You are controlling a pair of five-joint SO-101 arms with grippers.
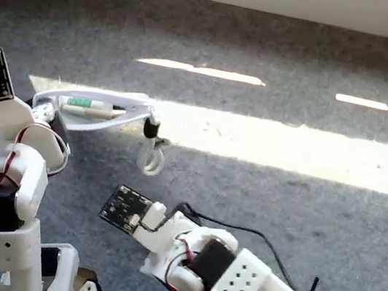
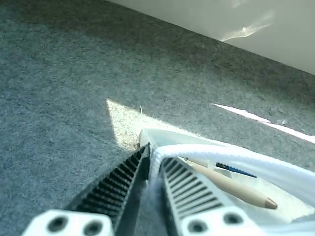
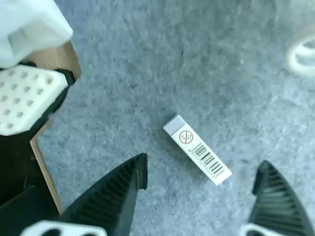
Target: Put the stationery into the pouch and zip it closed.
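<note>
The left gripper clamps the pouch end at nine o'clock to steady it, while the right gripper, jaws apart, hangs over the eraser.

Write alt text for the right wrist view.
The open right gripper hangs over a white eraser in a barcoded sleeve, lying flat on grey carpet. A white perforated robot part sits off to one side.
</note>
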